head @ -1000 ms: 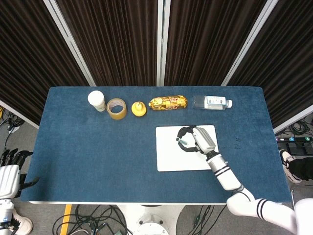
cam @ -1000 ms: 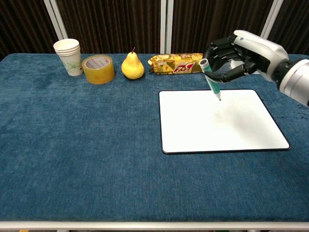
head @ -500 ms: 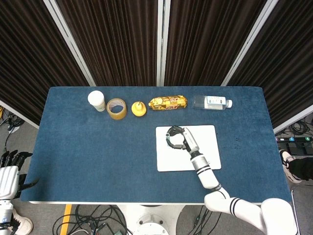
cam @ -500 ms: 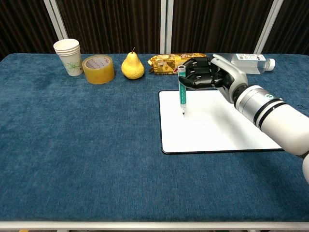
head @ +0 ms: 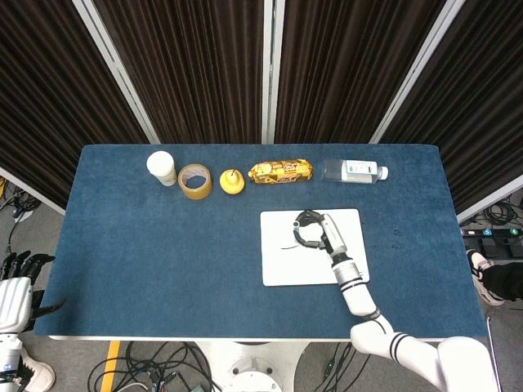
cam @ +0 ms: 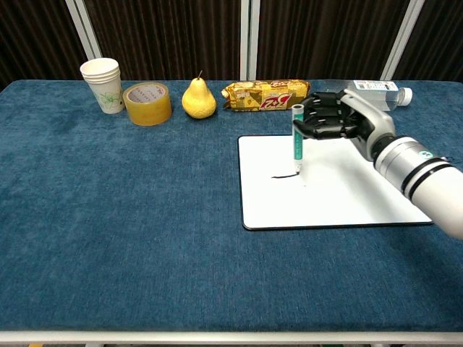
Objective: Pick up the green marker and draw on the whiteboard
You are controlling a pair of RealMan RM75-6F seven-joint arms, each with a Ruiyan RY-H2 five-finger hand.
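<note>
Left hand (head: pixel 15 296) idle, fingers apart, off the table's near-left corner, well apart; right hand (cam: pixel 338 121) clamped on green marker (cam: pixel 296 141), held near-upright, tip down touching whiteboard (cam: pixel 362 199) at right end of short dark stroke (cam: pixel 284 175); probably drag sideways next.

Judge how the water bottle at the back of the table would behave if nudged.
The water bottle lies on its side, so it would probably roll rather than tip. It looks like clear, thin plastic, likely light and slightly squashy. The smooth wall may slip in the right hand.
</note>
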